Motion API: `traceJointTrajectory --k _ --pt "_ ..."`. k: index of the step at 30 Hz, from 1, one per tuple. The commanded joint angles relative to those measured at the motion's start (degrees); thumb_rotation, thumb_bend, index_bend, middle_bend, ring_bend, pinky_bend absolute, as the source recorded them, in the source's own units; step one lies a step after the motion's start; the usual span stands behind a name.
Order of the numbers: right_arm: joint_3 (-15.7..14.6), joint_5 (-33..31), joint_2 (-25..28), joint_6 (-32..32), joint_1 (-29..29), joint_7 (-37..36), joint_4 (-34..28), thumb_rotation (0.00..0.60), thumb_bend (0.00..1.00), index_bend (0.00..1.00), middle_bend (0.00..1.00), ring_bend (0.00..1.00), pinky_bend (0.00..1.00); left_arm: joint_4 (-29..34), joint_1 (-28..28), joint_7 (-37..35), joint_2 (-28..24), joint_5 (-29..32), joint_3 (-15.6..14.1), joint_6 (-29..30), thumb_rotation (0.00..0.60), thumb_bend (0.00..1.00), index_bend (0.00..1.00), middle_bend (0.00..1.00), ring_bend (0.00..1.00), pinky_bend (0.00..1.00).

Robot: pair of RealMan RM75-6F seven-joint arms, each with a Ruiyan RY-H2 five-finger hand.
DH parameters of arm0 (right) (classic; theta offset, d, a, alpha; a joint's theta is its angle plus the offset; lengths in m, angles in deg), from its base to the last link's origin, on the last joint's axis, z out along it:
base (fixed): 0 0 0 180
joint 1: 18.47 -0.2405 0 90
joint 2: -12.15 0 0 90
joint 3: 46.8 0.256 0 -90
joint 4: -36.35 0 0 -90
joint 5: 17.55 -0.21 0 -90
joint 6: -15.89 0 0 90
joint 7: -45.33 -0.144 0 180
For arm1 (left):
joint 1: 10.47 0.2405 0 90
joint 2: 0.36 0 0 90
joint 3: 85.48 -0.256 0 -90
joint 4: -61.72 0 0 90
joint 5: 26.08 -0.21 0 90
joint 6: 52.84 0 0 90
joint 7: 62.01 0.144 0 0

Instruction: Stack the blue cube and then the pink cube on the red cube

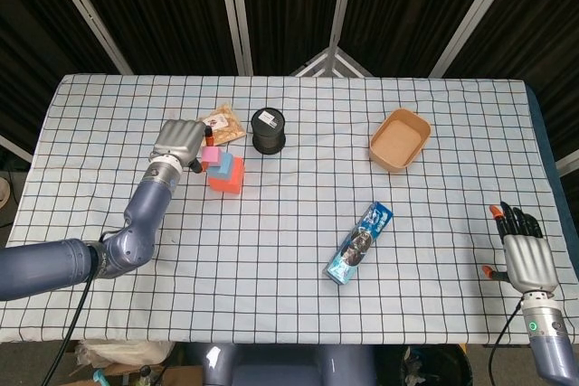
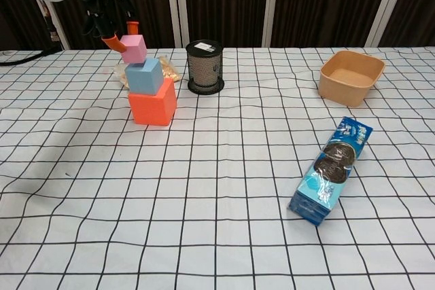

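The red cube (image 2: pixel 153 106) sits on the cloth at the left, with the blue cube (image 2: pixel 144 76) stacked on it. My left hand (image 2: pixel 109 15) pinches the pink cube (image 2: pixel 134 49) between orange fingertips; the cube is tilted and its lower edge is at the blue cube's top. From the head view the left hand (image 1: pixel 179 140) sits just left of the stack, the pink cube (image 1: pixel 213 157) over the blue cube (image 1: pixel 223 165) and red cube (image 1: pixel 228 182). My right hand (image 1: pixel 523 252) rests open at the table's right front edge, holding nothing.
A black mesh cup (image 2: pixel 205 66) stands right of the stack, a snack packet (image 1: pixel 223 123) behind the stack. A tan bowl (image 2: pixel 351 77) sits at the far right and a blue cookie pack (image 2: pixel 331 170) lies at the front right.
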Motion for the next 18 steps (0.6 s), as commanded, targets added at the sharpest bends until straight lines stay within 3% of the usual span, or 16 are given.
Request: traceJointTrajectory --k 1,18 --pt "0.0 0.0 0.0 0.0 0.0 0.0 0.0 0.600 0.11 0.02 0.00 0.00 0.09 -0.3 -0.2 -0.1 0.3 0.6 0.1 -0.2 0.600 0.42 0.46 0.86 0.66 0.63" --pt "0.0 0.3 0.2 -0.4 0.1 -0.3 -0.3 0.600 0.11 0.02 0.00 0.00 0.09 -0.2 -1.1 1.0 0.4 2.9 -0.3 0.5 0.600 0.42 0.46 0.86 0.66 0.63"
